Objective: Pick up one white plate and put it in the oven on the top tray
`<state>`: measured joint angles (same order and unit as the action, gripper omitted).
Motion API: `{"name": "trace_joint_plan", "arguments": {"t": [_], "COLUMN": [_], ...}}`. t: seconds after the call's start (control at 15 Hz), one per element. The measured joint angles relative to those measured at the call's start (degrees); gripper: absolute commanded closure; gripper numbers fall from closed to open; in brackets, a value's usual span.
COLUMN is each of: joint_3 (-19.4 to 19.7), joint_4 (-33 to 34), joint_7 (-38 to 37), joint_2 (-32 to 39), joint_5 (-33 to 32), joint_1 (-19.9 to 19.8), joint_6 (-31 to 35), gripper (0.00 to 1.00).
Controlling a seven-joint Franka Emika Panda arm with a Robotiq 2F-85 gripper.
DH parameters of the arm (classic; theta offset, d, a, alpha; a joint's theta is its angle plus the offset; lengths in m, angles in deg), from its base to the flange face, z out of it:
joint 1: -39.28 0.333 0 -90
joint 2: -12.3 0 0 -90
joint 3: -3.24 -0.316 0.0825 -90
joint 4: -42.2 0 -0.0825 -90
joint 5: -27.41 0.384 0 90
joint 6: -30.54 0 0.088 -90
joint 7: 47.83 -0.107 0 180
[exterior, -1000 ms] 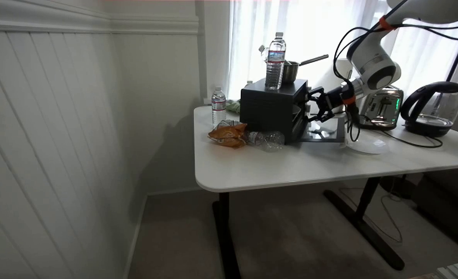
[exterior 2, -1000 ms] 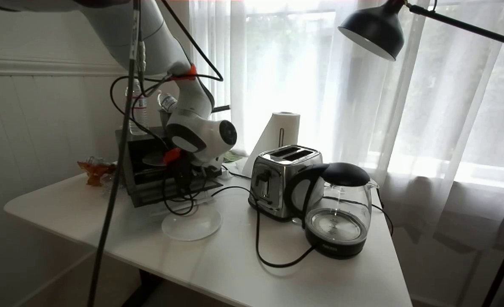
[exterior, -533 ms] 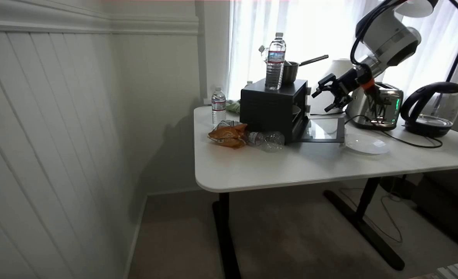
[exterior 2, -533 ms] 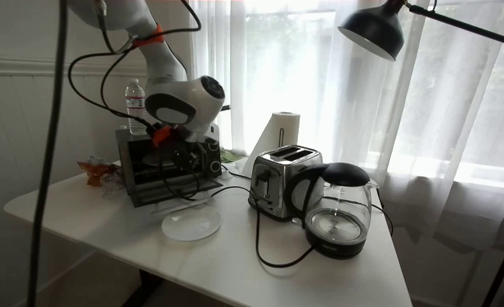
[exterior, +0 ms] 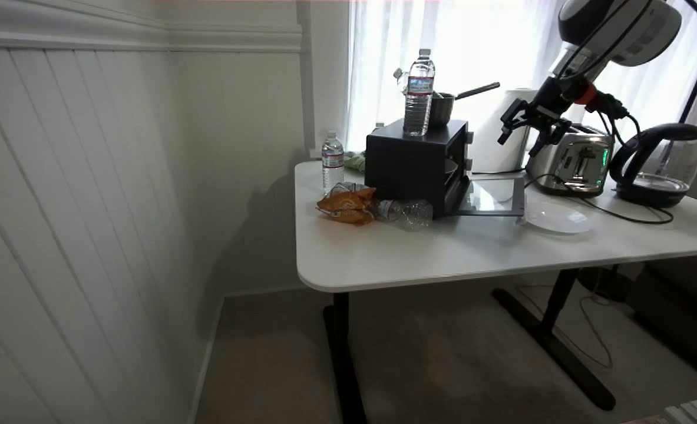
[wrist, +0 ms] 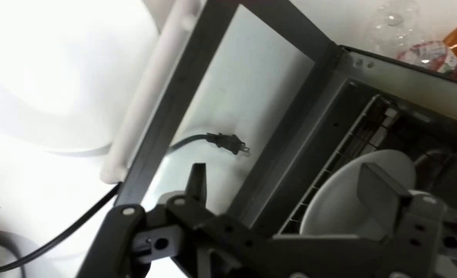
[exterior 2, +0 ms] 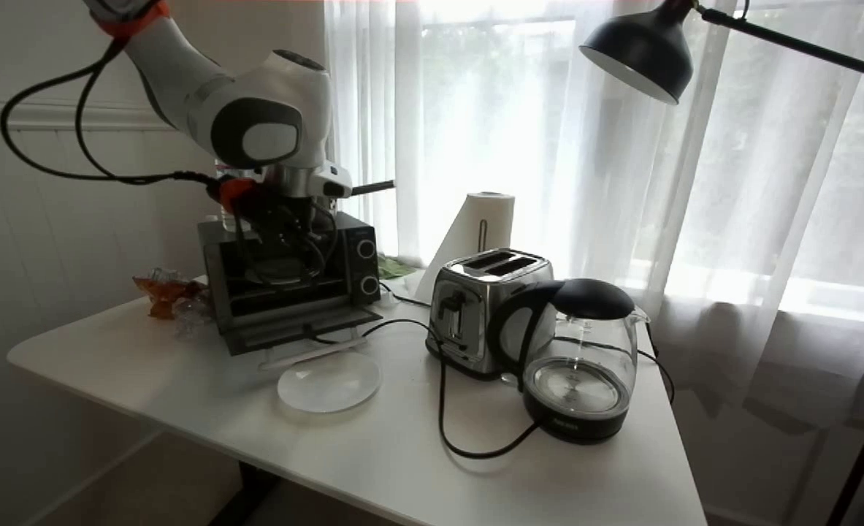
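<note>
Gripper [exterior: 517, 147] hangs spread in front of the oven [exterior: 408, 168], one white plate [wrist: 338, 200] on its wire rack [wrist: 349, 139]

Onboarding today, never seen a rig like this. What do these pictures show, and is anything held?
It's a robot arm ending in a gripper, whose jaws are open with nothing held. Two pictures come from cameras outside the robot; the third, the wrist view, rides on the arm and looks past the gripper. A table carries a black oven with its door down and a white plate inside. A second white plate lies on the table near the door. Also there: silver toaster, glass kettle, paper roll, orange bag.
</note>
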<state>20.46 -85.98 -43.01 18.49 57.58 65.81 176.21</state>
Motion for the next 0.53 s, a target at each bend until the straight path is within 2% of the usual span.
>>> {"name": "trace_joint_plan", "arguments": {"t": [0.13, 0.33, 0.4, 0.53], "joint_3": [6.33, 14.33, 15.92, 17.24], "joint_4": [-1.54, -2.08, -2.08, -2.16], "joint_7": [-5.40, -9.29, -9.41, -9.34], "joint_2": [-0.87, -1.45, -2.04, -3.61], "joint_5": [-9.25, -22.95, -27.42, -31.55], "joint_1": [5.00, 10.13, 10.78, 10.82], "joint_6": [-1.05, -5.42, -7.42, -9.87], "gripper": [0.00, 0.00, 0.00, 0.00]}}
